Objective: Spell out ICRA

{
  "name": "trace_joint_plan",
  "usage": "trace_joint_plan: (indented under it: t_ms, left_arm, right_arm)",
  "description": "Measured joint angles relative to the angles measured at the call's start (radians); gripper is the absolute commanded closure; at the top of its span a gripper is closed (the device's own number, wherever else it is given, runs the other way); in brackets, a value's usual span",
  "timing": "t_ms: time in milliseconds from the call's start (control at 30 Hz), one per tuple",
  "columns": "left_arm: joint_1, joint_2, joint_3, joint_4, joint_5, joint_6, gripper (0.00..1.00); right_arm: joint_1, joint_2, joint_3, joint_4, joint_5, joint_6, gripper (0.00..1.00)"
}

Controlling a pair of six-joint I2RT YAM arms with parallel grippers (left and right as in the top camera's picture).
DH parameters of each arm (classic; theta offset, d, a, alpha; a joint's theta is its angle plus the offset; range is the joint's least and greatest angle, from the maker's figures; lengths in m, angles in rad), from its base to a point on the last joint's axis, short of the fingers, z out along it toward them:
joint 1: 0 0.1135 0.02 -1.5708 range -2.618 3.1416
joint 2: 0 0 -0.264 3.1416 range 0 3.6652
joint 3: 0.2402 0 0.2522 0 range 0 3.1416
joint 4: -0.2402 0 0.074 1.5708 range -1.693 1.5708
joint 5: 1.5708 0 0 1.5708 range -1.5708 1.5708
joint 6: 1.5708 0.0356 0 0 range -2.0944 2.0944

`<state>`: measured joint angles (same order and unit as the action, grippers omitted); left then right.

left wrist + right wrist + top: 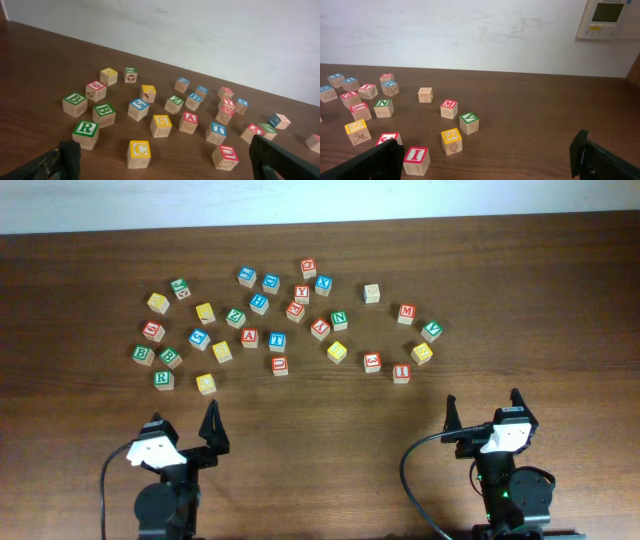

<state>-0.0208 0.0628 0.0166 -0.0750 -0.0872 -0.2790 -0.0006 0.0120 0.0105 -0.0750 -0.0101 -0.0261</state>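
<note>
Sitting letter-up on the bench (560, 260), R block (162, 378), C block (206, 383) and A block (250, 337) lie before the left fingers (213, 428), I block (402, 373) before the right fingers (451, 418). All are cubes with no long axis; R and C read upright from the robot's side. Both pairs are spread wide, empty

Picture edges crop the wall unit (609, 19) and one far-right block (314, 143)

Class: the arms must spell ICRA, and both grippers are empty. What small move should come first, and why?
Probably the right gripper should swing left toward the red I block. I is the first letter, that block lies at the near edge of the scatter closest to this gripper, and its jaws stand open. The yellow C block sits nearer the left gripper.
</note>
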Motion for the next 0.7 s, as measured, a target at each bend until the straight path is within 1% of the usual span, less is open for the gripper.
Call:
trace_joint_plan:
  t_ms: [433, 500, 533, 600, 667, 700]
  left_arm:
    - [0.0, 0.0, 0.0, 0.0, -0.019, 0.0, 0.01]
    - [0.0, 0.0, 0.0, 0.0, -0.019, 0.0, 0.01]
    - [0.0, 0.0, 0.0, 0.0, -0.019, 0.0, 0.01]
    - [0.0, 0.0, 0.0, 0.0, -0.019, 0.0, 0.01]
    - [0.0, 0.0, 0.0, 0.0, -0.022, 0.0, 0.01]
    - [0.0, 0.0, 0.0, 0.0, -0.022, 0.0, 0.01]
  right_arm:
    - [0.0, 0.0, 0.0, 0.0, 0.0, -0.001, 0.02]
    - [0.0, 0.0, 0.0, 0.029, -0.003, 0.008, 0.02]
    - [0.0, 0.001, 0.0, 0.068, -0.024, 0.03, 0.02]
    - [0.0, 0.0, 0.0, 0.101, -0.137, 0.124, 0.02]
    - [0.0, 0.0, 0.0, 0.108, -0.306, 0.259, 0.02]
    - [0.0, 0.002, 0.0, 0.157, -0.408, 0.358, 0.02]
